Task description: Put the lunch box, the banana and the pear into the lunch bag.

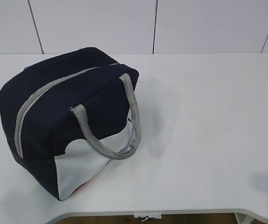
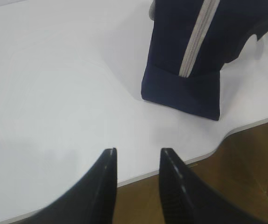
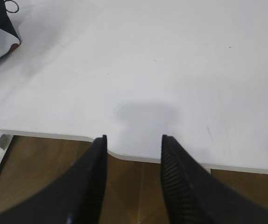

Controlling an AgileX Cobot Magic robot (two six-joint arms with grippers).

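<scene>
The lunch bag [image 1: 68, 126] stands on the white table [image 1: 208, 140], zipped shut along its grey zipper [image 1: 29, 109], one grey handle [image 1: 113, 135] drooping over its white lower panel. My left end effector [image 2: 136, 156] hangs apart from the bag, over the table's near edge, its fingers [image 2: 107, 175] partly spread with nothing between them. My right end effector [image 3: 134, 142] hovers well away from the bag over the same edge, likewise parted and empty. Wooden floor [image 3: 138, 182] shows below.
</scene>
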